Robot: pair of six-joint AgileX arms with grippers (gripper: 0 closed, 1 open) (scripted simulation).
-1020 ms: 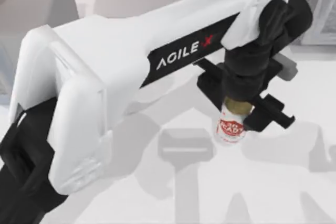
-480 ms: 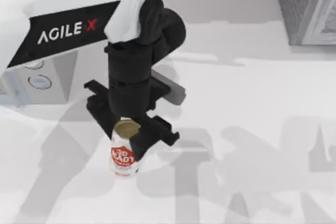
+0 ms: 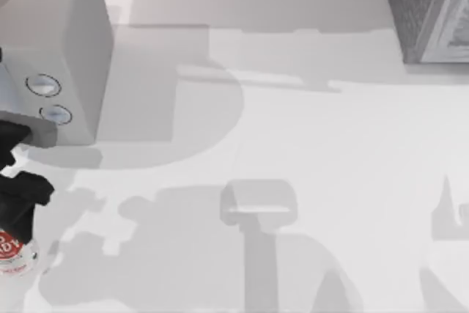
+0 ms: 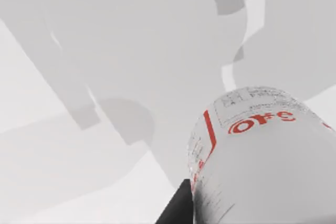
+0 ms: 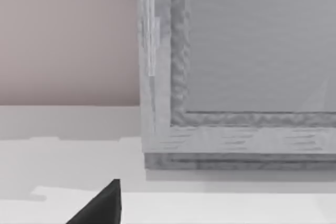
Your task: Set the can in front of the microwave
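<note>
at the table's left edge, my left gripper (image 3: pixel 16 207) jaws pinch the can (image 3: pixel 12 251) before the microwave (image 3: pixel 55 49).

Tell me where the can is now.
In the top view the can sits at the table's far left edge, below the microwave, under the left gripper.

Can (image 3: pixel 9 251): white body, red label, stood at table's left edge, near the light grey, two-dial microwave (image 3: pixel 55 71).
</note>
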